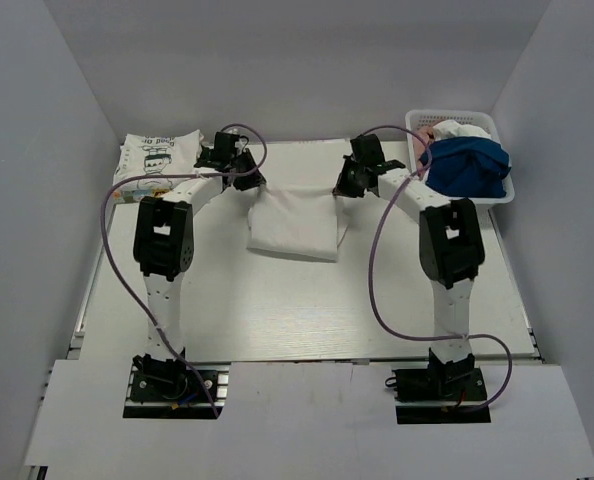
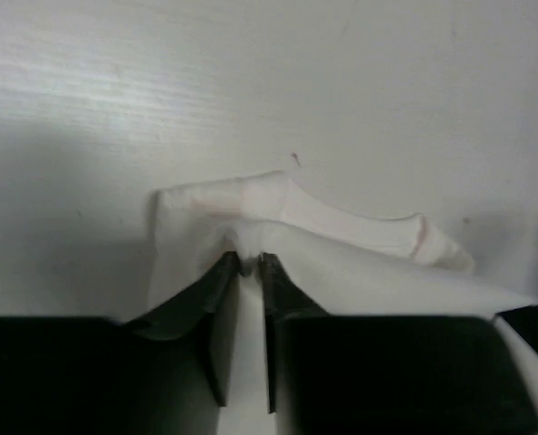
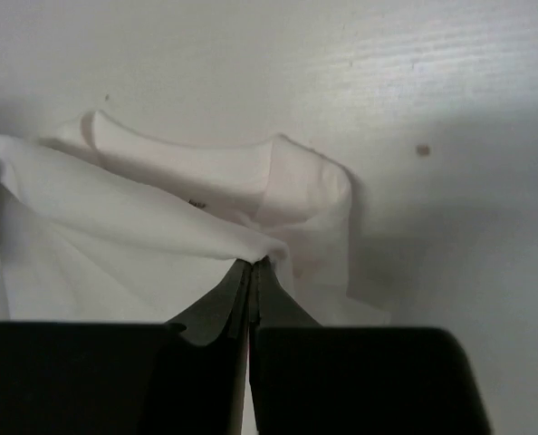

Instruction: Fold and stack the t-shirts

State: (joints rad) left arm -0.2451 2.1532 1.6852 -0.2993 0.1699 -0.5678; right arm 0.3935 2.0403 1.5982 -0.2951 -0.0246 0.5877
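A plain white t-shirt [image 1: 294, 222] lies partly folded at the table's far middle. My left gripper [image 1: 245, 178] is slightly open at its far left corner, with cloth [image 2: 216, 237] between the tips. My right gripper [image 1: 345, 184] is shut on its far right corner, cloth [image 3: 160, 231] bunched at the tips. A folded white t-shirt with dark cartoon print [image 1: 155, 164] lies at the far left. A royal-blue t-shirt [image 1: 467, 165] and a white one [image 1: 461, 128] sit in the basket.
A white plastic lattice basket [image 1: 423, 118] stands at the far right corner. White walls enclose the table on the left, back and right. Purple cables loop from both arms over the table.
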